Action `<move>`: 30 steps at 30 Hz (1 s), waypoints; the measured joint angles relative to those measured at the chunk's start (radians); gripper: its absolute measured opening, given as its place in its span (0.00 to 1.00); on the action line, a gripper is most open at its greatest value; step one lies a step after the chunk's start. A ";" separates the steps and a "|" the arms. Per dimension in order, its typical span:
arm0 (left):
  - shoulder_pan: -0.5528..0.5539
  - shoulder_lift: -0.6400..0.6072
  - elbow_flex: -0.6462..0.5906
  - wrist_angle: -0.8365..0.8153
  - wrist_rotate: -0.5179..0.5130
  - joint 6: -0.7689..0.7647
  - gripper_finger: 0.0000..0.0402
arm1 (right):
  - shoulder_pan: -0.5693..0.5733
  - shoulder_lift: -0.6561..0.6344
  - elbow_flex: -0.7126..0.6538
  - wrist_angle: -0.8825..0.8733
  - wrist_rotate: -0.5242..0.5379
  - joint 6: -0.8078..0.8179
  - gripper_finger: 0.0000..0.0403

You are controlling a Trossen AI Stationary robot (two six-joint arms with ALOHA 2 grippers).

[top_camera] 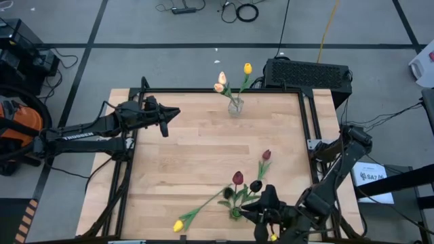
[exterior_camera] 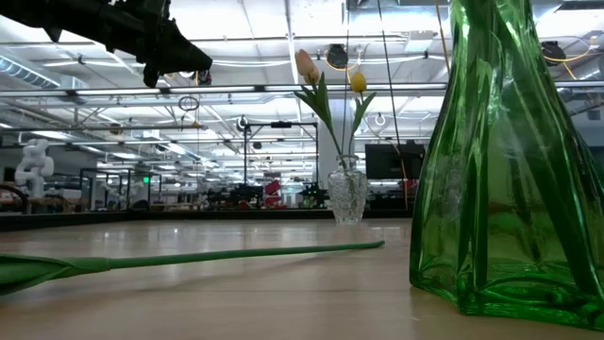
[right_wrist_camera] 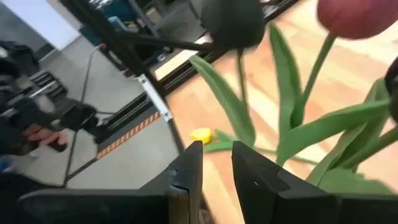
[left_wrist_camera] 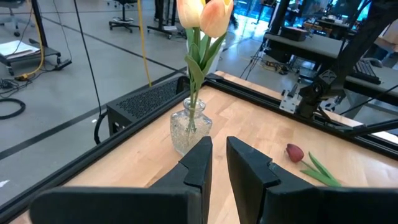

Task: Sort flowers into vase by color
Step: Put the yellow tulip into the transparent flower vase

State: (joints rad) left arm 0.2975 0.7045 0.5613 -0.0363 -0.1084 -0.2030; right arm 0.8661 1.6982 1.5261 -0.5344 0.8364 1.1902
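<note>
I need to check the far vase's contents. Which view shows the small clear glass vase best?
The left wrist view: the small clear glass vase sits close, with peach tulips. The low view shows it distant; the high view shows it tiny; the right wrist view misses it.

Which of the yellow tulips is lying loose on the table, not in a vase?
The yellow tulip at the table's near-left edge, stem flat on the wood. The other yellow tulip stands upright in the clear vase with two peach ones.
</note>
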 joint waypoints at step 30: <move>0.000 0.000 0.000 0.003 0.070 -0.001 0.14 | -0.028 -0.126 0.000 -0.971 -0.516 0.945 0.01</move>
State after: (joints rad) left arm 0.2977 0.7048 0.5613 -0.0334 -0.0380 -0.2039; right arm 0.8380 1.5726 1.5265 -1.5058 0.3199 2.1353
